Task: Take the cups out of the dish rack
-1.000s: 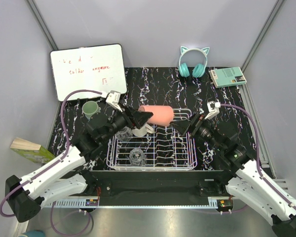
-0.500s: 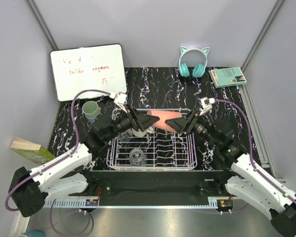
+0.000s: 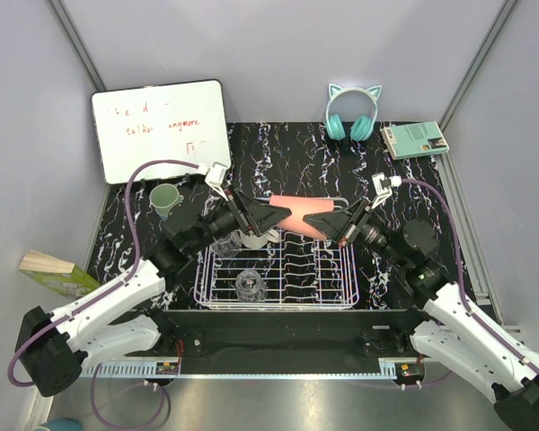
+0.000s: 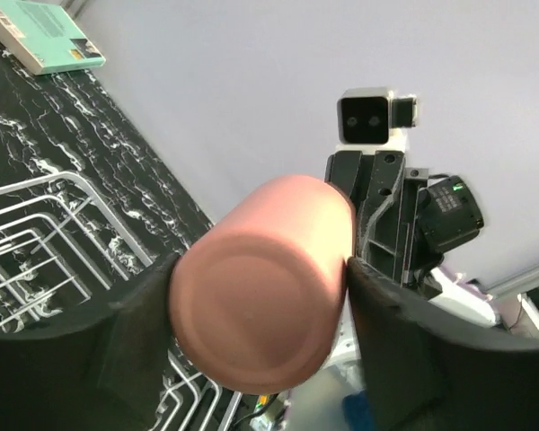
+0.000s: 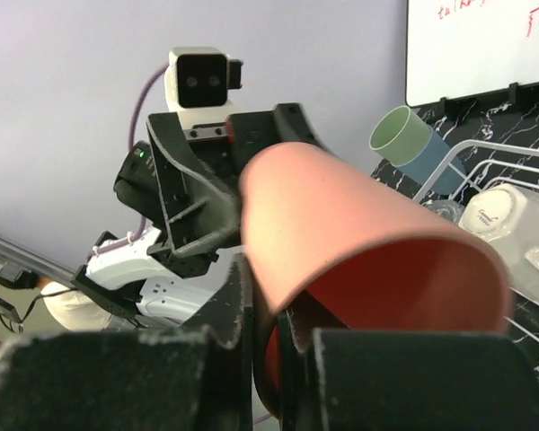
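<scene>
Three cups occupy the dish rack; the task is judged about half complete. The pink cup hangs level above the rack's far edge: the left gripper clamps its base, and the right gripper pinches its rim wall. The nested green and blue tumblers rest on the table left of the rack, unloaded. The cream mug and clear glasses are pending.

The black marbled table carries the rack near its front middle, with stacked cups to the left. A whiteboard sits at the back left, headphones at the back, and a book at the back right.
</scene>
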Robot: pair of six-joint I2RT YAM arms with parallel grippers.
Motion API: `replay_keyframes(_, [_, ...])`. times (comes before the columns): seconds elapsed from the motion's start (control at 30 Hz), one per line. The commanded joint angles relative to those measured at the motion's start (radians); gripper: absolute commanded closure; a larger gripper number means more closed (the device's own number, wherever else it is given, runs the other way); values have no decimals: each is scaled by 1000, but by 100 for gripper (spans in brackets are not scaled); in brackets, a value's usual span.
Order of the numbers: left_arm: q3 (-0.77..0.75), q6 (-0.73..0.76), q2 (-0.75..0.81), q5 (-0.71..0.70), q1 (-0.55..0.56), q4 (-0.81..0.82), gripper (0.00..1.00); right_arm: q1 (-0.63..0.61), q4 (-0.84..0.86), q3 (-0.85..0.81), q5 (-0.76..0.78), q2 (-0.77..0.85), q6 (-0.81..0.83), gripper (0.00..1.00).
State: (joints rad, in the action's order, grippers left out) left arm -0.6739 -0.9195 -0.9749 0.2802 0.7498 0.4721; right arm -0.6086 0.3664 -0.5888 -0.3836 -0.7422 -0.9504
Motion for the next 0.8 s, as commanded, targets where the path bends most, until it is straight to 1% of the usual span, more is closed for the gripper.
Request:
replay_keyframes(0.0, [-94,220,19,-44,28,-249,9,-5,-193,-8,121,29,122,100])
replay_keyframes(0.03, [-107,232,33,-88,28,-282,6,-5,-230,-12,130,58,137,100])
replay_keyframes(0.1, [-128,258,45,-131,22,-363,1,-5,-267,-19,166,84,153,100])
replay_keyframes(0.13, [-145,263,56,-172,19,-387,1,-3,-300,-26,178,110,168,100])
replay_keyframes(0.3, [-156,258,100,-277,-13,-469,1,-5,-406,-58,262,159,205,100])
replay_keyframes(0.37, [-161,239,113,-358,-20,-502,1,-5,-463,-85,299,170,222,100])
replay_keyframes(0.4, [-164,237,125,-386,-23,-536,1,-5,-490,-100,357,168,226,100])
replay_keyframes(0.47, [-177,232,133,-450,-23,-570,1,-5,-613,-167,443,136,248,100])
replay_keyframes(0.5, [-182,231,134,-472,-23,-613,1,-5,-662,-230,538,120,259,100])
replay_keyframes(0.53, [-188,231,136,-505,-23,-634,1,-5,-752,-262,590,74,280,100])
replay_keyframes(0.57, [-199,229,134,-521,-24,-654,1,-5,-792,-294,636,52,294,100])
replay_keyframes(0.6, [-202,229,136,-533,-24,-691,1,-5,-822,-349,725,29,309,100])
replay_keyframes(0.67, [-196,228,145,-547,-24,-707,1,-5,-889,-399,828,-25,341,100])
replay_keyframes(0.7, [-184,223,156,-555,-24,-713,1,-5,-908,-452,932,-75,357,100])
replay_keyframes(0.77, [-173,193,165,-578,-24,-727,1,-5,-978,-520,1029,-144,390,100])
